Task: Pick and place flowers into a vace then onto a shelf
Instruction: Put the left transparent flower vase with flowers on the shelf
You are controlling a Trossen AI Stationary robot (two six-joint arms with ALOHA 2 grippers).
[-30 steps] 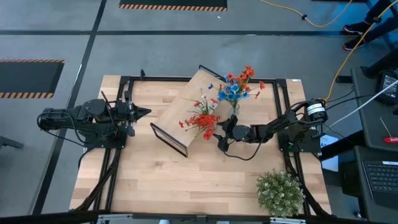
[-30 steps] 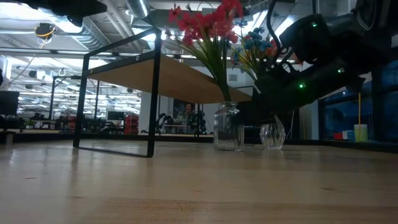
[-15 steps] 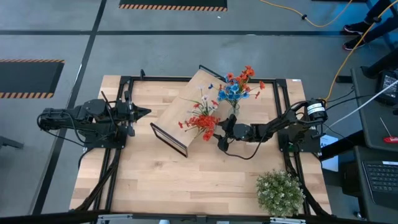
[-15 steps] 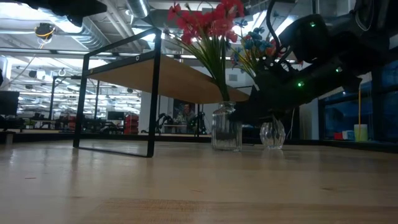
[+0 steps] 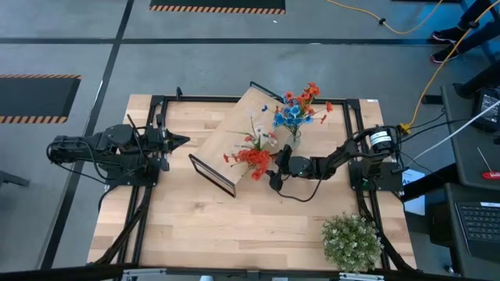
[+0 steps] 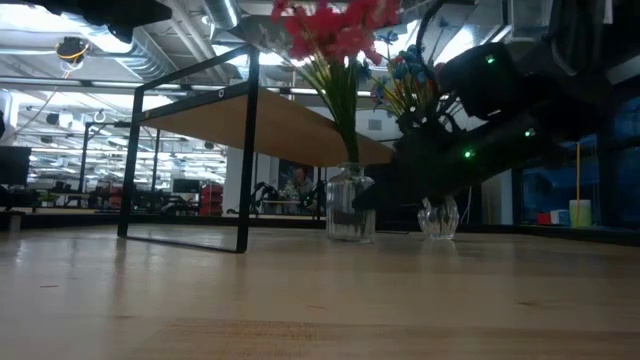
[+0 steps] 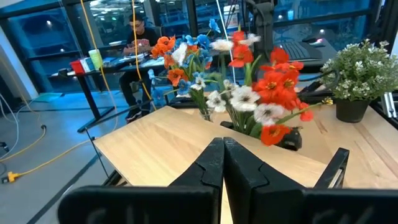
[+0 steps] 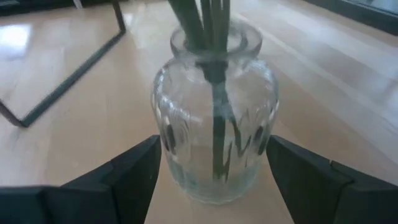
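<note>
A clear glass vase [image 8: 214,112] holding red and white flowers [image 5: 251,158] stands upright near the table's middle, just right of the shelf's near corner. My right gripper [image 8: 214,146] has one finger on each side of it. In the low view this vase [image 6: 348,205] stands partly behind the dark gripper. A second, rounder vase [image 6: 438,215] with blue and orange flowers [image 5: 297,109] stands on the table farther back. The shelf [image 5: 234,129] is a light-wood board on a black wire frame. My left gripper [image 5: 181,141] is shut and waits at the left, level above the table. My right gripper holds the vase by its round body [image 8: 168,137], pinched between the two fingers [image 8: 134,177], one on each side wall. The fingers come nearly level from the table's right, tipped a little down. The vase stays upright, its base at the tabletop; the stems rise out of its neck.
A bushy green plant [image 5: 351,240] in a dark pot stands at the near right corner. The shelf's black frame leg [image 6: 245,150] is close to the left of the held vase. Bare tabletop [image 5: 211,226] stretches along the near side. A person sits beyond the table in the left wrist view.
My right gripper has gone a little toward the table's left, and the vase with the red flowers has gone with it, still upright and nearer the shelf's near corner. The gap between the fingers is the same.
</note>
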